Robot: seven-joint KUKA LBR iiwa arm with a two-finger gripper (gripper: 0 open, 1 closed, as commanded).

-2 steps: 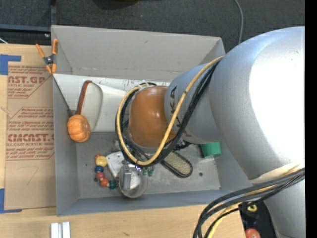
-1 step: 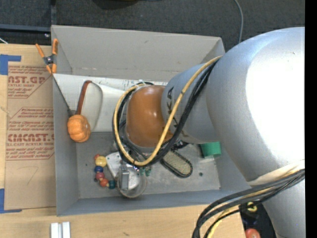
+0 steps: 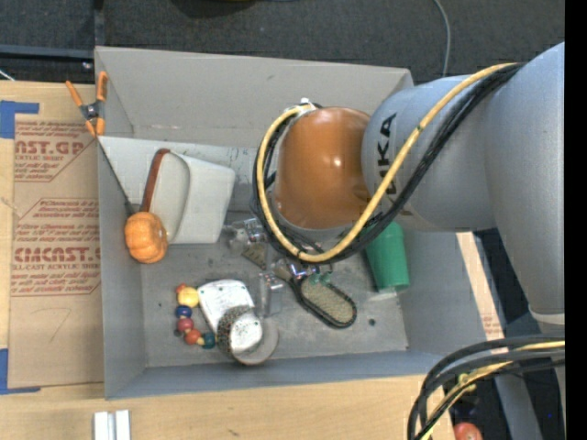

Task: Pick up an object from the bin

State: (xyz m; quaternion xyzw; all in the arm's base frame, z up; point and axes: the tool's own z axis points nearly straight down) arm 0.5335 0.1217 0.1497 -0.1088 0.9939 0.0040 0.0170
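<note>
Step in hand: approach. Nothing picked yet, as far as I can judge. My gripper sits low in the bin, right under my orange wrist cover, which hides most of it. Can't tell whether it's apart or together, and I see nothing clamped in it.

Nearest candidates:
- A dark oval mesh-looking thing lies just beside me on the view-right, a bit toward the bottom wall.
- A white rounded thing w/ a grey round end lies just beside me on the view-left, also toward the bottom wall.

A string of coloured beads lies beyond the white thing, further view-left. A green cylinder is further view-right, partly under my arm. A small orange pumpkin & a white box w/ a brown handle are well apart from me, view-left & up.

I seem to be over bare floor btwn the dark oval & the white thing, so the target isn't settled; prob. one of those two.

Next move, imo: shift sideways till centred on one of them, turn the wrist to span its narrow side, go down, close, lift straight up. The oval looks flat, so it needs a low reach near the floor. The white one looks bulky & may need a wide opening.
</note>
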